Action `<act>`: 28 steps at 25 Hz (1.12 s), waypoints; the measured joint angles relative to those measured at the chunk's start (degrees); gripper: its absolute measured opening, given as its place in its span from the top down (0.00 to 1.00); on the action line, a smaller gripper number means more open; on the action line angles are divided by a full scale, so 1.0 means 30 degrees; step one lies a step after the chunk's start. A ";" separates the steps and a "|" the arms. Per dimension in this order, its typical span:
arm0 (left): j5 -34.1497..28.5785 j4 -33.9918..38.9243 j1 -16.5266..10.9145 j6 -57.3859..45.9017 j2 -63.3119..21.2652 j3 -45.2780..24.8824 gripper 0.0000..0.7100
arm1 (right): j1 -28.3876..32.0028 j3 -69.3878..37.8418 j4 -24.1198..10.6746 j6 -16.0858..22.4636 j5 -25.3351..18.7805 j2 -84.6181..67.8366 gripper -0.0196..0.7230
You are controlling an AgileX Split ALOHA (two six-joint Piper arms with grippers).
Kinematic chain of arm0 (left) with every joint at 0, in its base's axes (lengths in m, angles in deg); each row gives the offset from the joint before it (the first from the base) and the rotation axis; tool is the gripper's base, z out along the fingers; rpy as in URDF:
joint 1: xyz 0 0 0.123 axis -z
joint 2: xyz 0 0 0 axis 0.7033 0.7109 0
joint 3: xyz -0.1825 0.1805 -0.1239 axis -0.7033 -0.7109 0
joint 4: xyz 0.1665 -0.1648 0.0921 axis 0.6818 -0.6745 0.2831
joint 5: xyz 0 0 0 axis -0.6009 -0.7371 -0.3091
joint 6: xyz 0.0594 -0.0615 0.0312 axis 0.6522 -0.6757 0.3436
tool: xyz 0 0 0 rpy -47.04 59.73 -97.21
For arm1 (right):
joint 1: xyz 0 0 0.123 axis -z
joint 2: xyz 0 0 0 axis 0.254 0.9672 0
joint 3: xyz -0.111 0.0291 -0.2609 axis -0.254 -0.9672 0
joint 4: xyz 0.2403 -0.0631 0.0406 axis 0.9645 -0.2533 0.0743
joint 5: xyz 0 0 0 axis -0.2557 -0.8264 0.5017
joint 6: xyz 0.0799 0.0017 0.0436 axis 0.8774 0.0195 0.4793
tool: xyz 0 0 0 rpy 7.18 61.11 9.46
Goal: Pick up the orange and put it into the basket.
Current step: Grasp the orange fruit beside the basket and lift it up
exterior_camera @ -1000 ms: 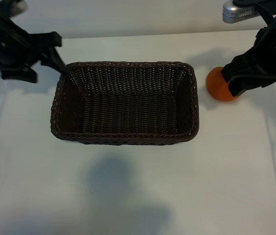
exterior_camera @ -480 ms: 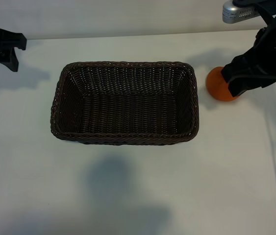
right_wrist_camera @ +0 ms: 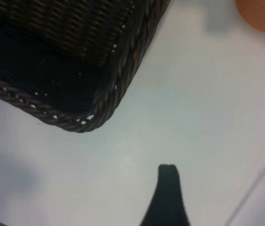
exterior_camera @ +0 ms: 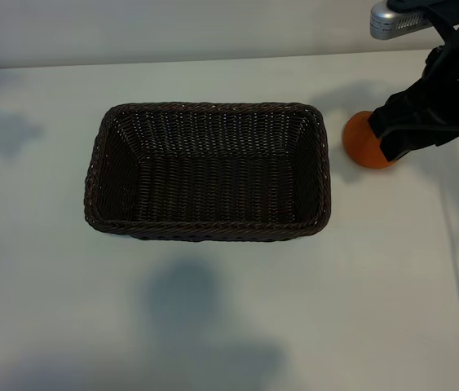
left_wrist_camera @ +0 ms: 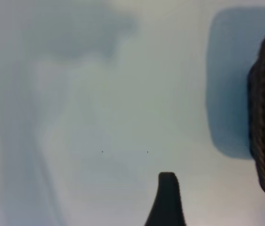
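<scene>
Your orange [exterior_camera: 361,140] sits on the table just right of the basket [exterior_camera: 208,231], half under the right claw [exterior_camera: 400,142], jaws apart. It's light, firm, rolls easily; grab across its middle.

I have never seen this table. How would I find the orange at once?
Start at the big dark woven basket in the middle of the white table. Look just past its right-hand short side, under the black right arm: the orange sits there on the table, outside the basket. It is the only small, round, brightly coloured thing.
</scene>
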 joint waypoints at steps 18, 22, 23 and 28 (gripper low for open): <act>0.0438 0.1442 0.0000 -0.0894 -1.8339 -1.0291 0.16 | 0.0000 0.0000 -0.0016 -0.0135 -0.0018 0.0000 0.22; 0.0516 0.1442 0.0000 -0.0813 -2.1308 -1.2345 0.16 | 0.0000 0.0000 -0.0016 -0.0152 -0.0017 0.0000 0.22; 0.0497 0.1442 0.0000 -0.0813 -2.1818 -1.2741 0.16 | 0.0000 0.0000 -0.0016 -0.0150 -0.0017 0.0000 0.22; 0.0422 0.1409 0.0000 -0.0793 -2.3742 -1.4305 0.16 | 0.0000 0.0000 -0.0016 -0.0150 -0.0017 0.0000 0.22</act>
